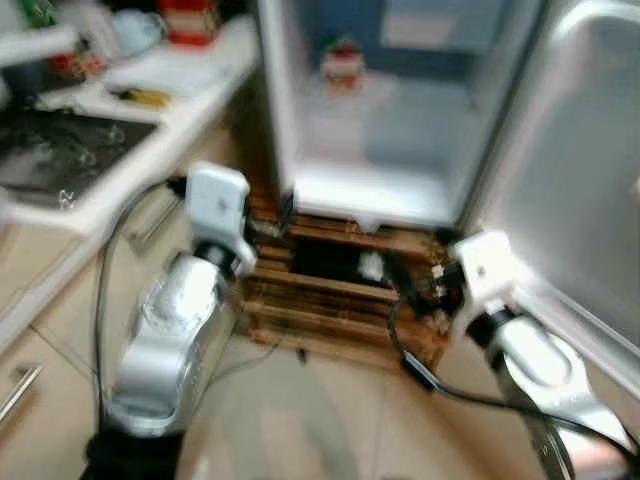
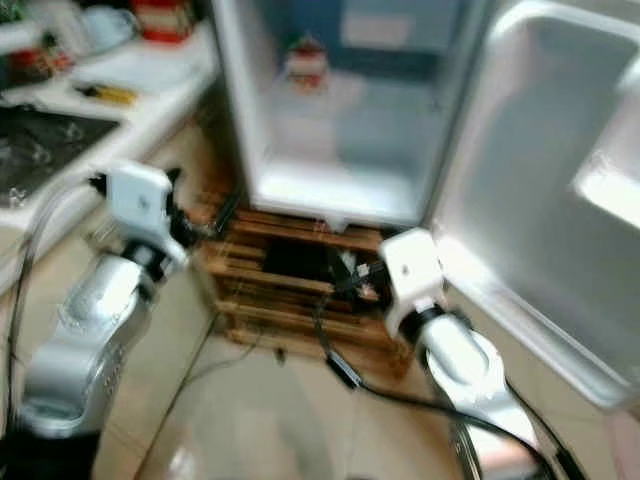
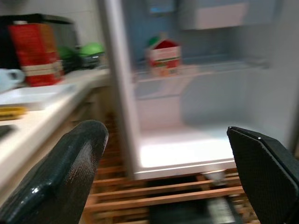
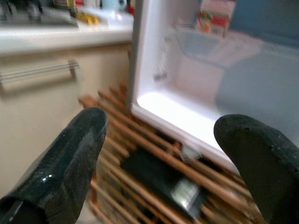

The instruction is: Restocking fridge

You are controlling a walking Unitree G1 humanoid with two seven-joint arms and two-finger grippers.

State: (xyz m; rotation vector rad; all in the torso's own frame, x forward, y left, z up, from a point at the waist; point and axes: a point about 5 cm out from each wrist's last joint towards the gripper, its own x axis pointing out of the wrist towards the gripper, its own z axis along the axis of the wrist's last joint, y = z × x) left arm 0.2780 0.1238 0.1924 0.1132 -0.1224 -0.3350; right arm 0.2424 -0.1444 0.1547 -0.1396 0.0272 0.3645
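From the head view, the fridge [image 1: 380,110] stood open at twelve o'clock, its door [image 1: 580,180] swung wide toward two o'clock. It sat on a wooden pallet [image 1: 330,300], with a dark box tucked under the slats. One carton [image 1: 343,62] stood on the upper shelf, toward the back; the rest of the cabinet looked bare, though the blur made me unsure of the far corners. The counter [image 1: 190,90] ran off toward ten o'clock, with a red box [image 1: 188,18] at its far end and a dark hob nearer. Both silver arms were raised toward the pallet, the left at nine o'clock, the right at three.

The other head view showed the same scene, with the door's inner face catching the light.

Through the left wrist view, the left gripper [image 3: 173,154] had its fingers spread wide with nothing between them. The carton stood upright, its long axis vertical, gabled top up, printed face turned out toward the room.

Through the right wrist view, the right gripper [image 4: 168,158] was likewise spread and empty, aimed at the fridge's lower lip and the pallet.

I judged the restocking barely begun: one carton in, and neither gripper carrying anything. More goods would have to be fetched, likely from the counter.
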